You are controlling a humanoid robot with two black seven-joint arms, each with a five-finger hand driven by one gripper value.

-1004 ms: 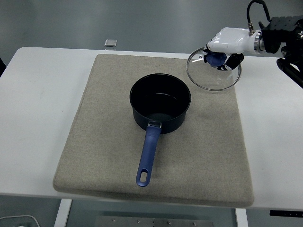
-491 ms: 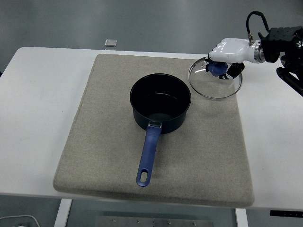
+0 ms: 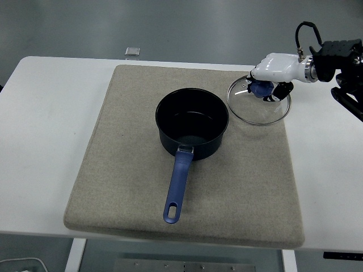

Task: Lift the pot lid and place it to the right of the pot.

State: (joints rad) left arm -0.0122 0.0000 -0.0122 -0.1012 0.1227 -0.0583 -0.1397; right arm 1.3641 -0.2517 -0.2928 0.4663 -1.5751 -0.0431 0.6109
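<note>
the right hand (image 3: 276, 69) grips the blue knob of the glass lid (image 3: 259, 105), which sits low over the beige mat (image 3: 125, 187), just right of the open dark pot (image 3: 192, 124).

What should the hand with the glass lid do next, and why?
Probably keep lowering the lid to the mat, then open the fingers and let go. The right hand grips the knob of the lid, which is still just above the mat, right of the open pot.

The scene is evenly and brightly lit from above. Only a faint shadow is cast below the right hand (image 3: 276, 71). The picture is rendered sharp throughout, and no glare is produced.
</note>
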